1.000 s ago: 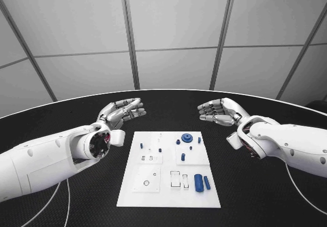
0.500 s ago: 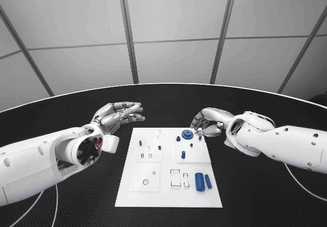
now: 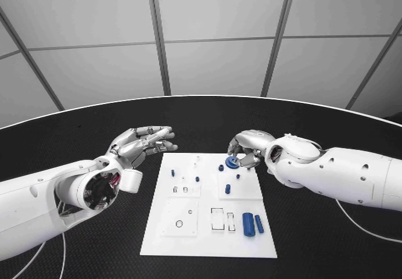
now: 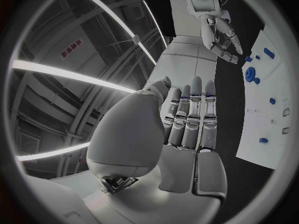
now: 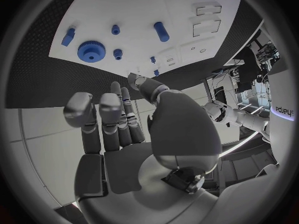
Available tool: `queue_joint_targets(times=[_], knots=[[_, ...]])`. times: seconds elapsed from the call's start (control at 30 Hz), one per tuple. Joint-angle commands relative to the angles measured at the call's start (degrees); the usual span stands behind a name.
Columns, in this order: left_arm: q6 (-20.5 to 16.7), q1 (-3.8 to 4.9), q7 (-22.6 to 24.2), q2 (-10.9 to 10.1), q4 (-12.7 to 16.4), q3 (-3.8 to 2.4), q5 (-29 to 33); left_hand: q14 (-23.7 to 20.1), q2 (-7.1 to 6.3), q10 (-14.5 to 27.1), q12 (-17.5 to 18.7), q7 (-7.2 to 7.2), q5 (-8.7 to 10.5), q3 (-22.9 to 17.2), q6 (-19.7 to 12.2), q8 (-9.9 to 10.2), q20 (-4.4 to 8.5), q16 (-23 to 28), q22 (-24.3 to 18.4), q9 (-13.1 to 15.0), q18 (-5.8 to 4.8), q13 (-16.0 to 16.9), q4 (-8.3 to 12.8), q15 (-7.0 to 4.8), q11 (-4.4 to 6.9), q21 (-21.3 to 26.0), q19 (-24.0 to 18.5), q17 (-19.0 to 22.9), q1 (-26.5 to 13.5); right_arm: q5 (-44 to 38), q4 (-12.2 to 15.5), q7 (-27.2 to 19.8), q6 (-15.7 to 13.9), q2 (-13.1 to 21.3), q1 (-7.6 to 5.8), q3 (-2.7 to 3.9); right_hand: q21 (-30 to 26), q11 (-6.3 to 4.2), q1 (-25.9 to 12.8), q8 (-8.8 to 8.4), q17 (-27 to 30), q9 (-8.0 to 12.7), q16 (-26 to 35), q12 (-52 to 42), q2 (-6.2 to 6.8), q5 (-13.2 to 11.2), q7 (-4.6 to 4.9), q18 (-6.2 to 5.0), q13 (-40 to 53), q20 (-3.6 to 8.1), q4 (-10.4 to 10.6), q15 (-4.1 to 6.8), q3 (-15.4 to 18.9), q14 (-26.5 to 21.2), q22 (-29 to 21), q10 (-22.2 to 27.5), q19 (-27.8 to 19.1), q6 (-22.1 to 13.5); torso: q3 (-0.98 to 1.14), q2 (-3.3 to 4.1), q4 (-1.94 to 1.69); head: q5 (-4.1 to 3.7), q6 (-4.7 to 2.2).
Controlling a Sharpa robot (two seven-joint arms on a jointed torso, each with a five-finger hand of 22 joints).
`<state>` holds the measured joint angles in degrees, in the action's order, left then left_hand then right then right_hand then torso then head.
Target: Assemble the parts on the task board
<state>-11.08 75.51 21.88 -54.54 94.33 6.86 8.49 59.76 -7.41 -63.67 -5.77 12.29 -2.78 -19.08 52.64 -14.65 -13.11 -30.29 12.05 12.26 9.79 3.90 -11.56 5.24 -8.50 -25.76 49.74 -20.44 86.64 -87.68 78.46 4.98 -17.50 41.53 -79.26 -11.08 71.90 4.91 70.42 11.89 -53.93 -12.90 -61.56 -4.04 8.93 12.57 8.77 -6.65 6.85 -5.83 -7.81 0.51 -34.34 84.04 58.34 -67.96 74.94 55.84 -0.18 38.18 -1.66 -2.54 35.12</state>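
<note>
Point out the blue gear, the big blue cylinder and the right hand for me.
blue gear (image 3: 232, 162), head view, its toothed top face.
big blue cylinder (image 3: 248, 224), head view, mid-length of its side.
right hand (image 3: 244, 147), head view, back of the hand.

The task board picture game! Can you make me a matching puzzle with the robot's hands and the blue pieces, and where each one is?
Things:
1. left hand
2. right hand
3. blue gear
4. big blue cylinder

Places or states:
A. lying on the task board near its front right corner
B. over the black table beside the board's far left corner, holding nothing
C. on the board's far right part, just under a hand
D. reaching down over the board's far right edge

Pairs: 1-B, 2-D, 3-C, 4-A
</note>
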Motion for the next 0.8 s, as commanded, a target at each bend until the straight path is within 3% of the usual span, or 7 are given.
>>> queue_joint_targets(times=[0.03, 0.17, 0.47, 0.8], knots=[[-0.01, 0.30, 0.00, -0.12, 0.32, 0.00, 0.04, -0.50, -0.37, 0.11, 0.17, 0.22, -0.10, -0.30, -0.10, 0.41, 0.10, -0.22, 0.06, 0.07, 0.51, -0.07, -0.03, 0.04, -0.25, -0.20, -0.48, -0.10, -0.52, -0.22, -0.18, 0.23, 0.84, -0.61, -0.25, 0.01, 0.71, 0.09, 0.10, 0.16, -0.94, -0.23, -1.17, 0.30, 0.80, -0.15, -0.09, 0.82, -0.01, -0.02, 0.07, -0.53, -0.52, 1.15, 1.05, 0.87, 0.55, -0.70, -0.27, 1.10, -0.31, -0.13, -0.32], [-0.05, 0.74, -0.02, -0.26, 0.65, -0.01, 0.07, -0.65, -0.53, 0.21, 0.36, 0.30, -0.10, -0.49, -0.24, 0.48, 0.08, -0.41, 0.10, 0.08, 0.51, -0.06, -0.04, 0.10, -0.31, -0.28, -0.56, -0.26, -0.74, -0.37, -0.55, 0.79, 2.53, -1.40, -0.41, 0.02, 1.85, 0.33, -0.05, -0.08, -2.56, -0.57, -3.25, 0.46, 1.20, -0.58, -0.11, 1.07, -0.33, -0.23, 0.58, -0.77, -0.82, 1.09, 2.85, 2.66, 1.14, -1.76, -0.52, 1.70, -0.44, -0.17, -0.36], [-0.09, 1.56, -0.11, -0.61, 1.64, -0.02, 0.10, -0.97, -0.76, 0.37, 0.65, 0.42, -0.10, -0.74, -0.47, 0.60, 0.02, -0.67, 0.14, 0.09, 0.51, -0.04, -0.10, 0.22, -0.44, -0.39, -0.73, -0.49, -1.18, -0.45, -1.92, 1.78, 5.44, -2.49, -0.74, 0.03, 3.91, 0.75, -0.01, -0.20, -6.30, -1.15, -7.24, 0.26, 1.58, -0.86, -0.40, 1.64, -0.81, -0.60, 1.25, -1.11, -0.88, 1.55, 6.26, 4.81, 2.60, -2.89, -0.86, 2.92, -0.94, -0.62, -0.64], [-0.33, 2.37, 0.05, -1.13, 2.99, -0.04, 1.11, -1.23, -0.88, 0.60, 0.93, 0.53, -0.10, -0.98, -0.72, 0.73, -0.03, -0.83, 0.16, 0.08, 0.50, -0.04, -0.06, 0.30, -0.54, -0.45, -0.88, -0.63, -1.38, -0.47, -3.02, 2.07, 6.04, -3.34, -0.85, 0.03, 4.49, 0.91, 0.14, -0.21, -7.07, -1.39, -8.28, 0.18, 1.63, -0.87, -0.43, 1.77, -0.98, -0.75, 1.48, -1.28, -0.92, 1.59, 7.18, 5.44, 2.95, -3.29, -1.04, 4.11, -1.12, -0.59, -0.80]])
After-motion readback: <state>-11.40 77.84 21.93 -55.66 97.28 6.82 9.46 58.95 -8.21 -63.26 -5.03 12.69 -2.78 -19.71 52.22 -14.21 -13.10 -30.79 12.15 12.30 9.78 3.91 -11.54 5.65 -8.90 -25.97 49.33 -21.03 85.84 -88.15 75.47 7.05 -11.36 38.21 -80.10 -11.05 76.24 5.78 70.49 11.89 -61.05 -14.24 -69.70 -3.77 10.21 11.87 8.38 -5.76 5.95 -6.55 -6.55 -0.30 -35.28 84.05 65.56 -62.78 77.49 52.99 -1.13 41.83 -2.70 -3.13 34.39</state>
